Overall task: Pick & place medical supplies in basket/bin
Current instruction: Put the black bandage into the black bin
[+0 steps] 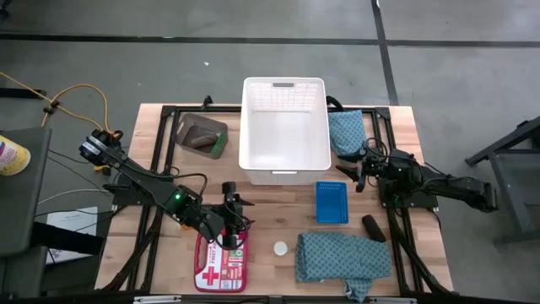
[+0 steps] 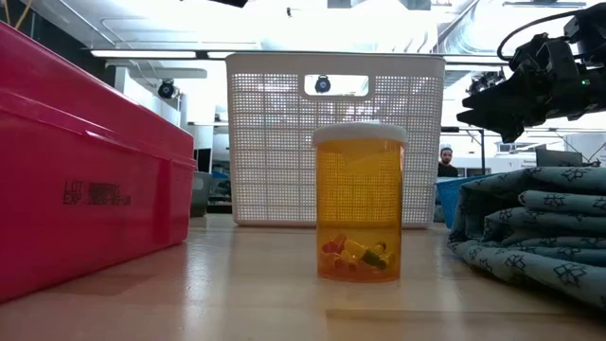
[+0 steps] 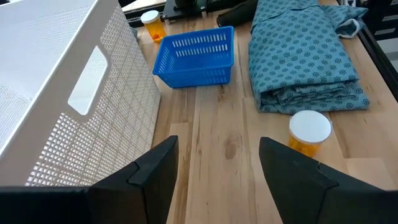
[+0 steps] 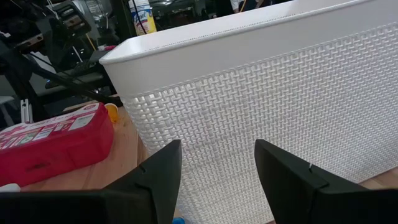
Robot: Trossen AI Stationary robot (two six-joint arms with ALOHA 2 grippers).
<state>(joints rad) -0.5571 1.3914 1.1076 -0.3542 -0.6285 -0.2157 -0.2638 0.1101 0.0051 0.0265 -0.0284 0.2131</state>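
The white latticed basket stands at the table's far middle. Left of it sits the small dark bin, holding a brown roll and a green piece. One teal cloth lies right of the basket. The other teal cloth lies folded at the near edge. An orange bottle with a white cap stands upright left of that cloth. A black roll lies on the wood. My left gripper hovers open over the red kit's far end. My right gripper hangs open beside the basket's right near corner.
A red first-aid box lies at the near edge under my left gripper. A flat blue tray sits between the basket and the near cloth. A second small orange bottle stands beyond the tray. Bare wood lies between tray and kit.
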